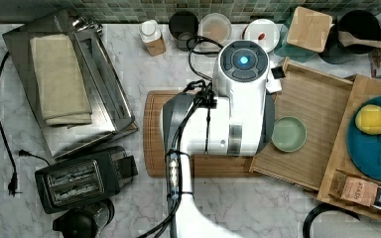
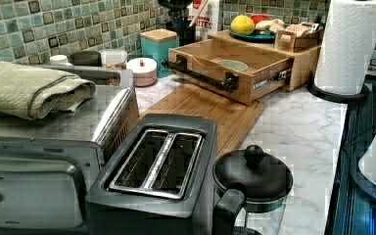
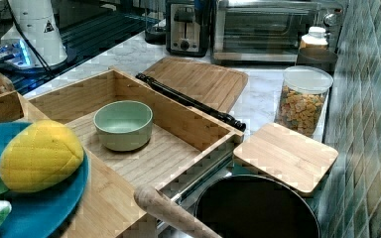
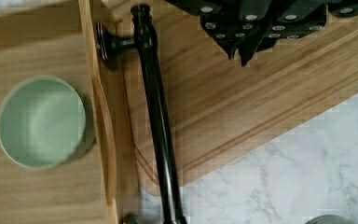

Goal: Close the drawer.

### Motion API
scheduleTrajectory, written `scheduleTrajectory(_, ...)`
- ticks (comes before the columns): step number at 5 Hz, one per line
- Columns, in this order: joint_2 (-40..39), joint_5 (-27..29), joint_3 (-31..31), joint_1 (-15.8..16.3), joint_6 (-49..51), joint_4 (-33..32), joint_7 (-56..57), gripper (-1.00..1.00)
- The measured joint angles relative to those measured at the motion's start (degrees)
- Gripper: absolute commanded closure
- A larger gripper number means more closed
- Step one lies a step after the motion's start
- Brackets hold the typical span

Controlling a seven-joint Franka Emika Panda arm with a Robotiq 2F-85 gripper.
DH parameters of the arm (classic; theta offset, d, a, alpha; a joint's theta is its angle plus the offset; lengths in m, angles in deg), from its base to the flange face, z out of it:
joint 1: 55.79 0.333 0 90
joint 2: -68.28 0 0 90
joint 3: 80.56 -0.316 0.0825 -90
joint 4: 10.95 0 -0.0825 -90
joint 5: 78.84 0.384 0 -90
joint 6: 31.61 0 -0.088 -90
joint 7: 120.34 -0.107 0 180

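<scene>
Wrist view looks straight down on the drawer point(image 4: 42, 186) and its long black bar handle point(image 4: 156, 121), with the dark underside of the claw point(image 4: 242, 56) hanging above the cutting board point(image 4: 242, 107) just outside that handle. Whether the claw is spread or pressed together I cannot tell from what shows of it.

The drawer point(image 3: 144, 148) stands pulled well out of its wooden shelf unit, its slide rail bared along one side in the right view. A pale green bowl point(image 3: 123, 124) sits upright on its grained bottom, near the front wall. In the left view the drawer point(image 2: 210, 73) hangs just above the cutting board point(image 2: 210, 110), handle point(image 2: 200, 77) facing the toaster point(image 2: 156, 166). In the top view the arm point(image 1: 223, 119) covers the drawer's front, and the shelf top carries a blue plate point(image 1: 362, 148) of toy food.

The step in hand seems to be the approach to the drawer front. To do it well, the claw should come down to the height of the handle or front panel, meet it near its middle, and push squarely along the rails toward the shelf. An off-centre push would likely skew the box and jam it. A steady, slow shove should also keep the bowl from sliding.
</scene>
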Motion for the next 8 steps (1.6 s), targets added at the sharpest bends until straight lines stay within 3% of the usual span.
scheduleTrajectory(3,-7.25,-3.67,-0.03,0.44,-8.77,-1.68,-0.20,1.00)
scheduleTrajectory(5,-11.09,-14.26,0.22,2.42,-13.25,-2.80,-5.04,1.00)
scheduleTrajectory(8,-11.53,-14.73,0.02,3.03,-17.44,-3.13,-2.71,1.00)
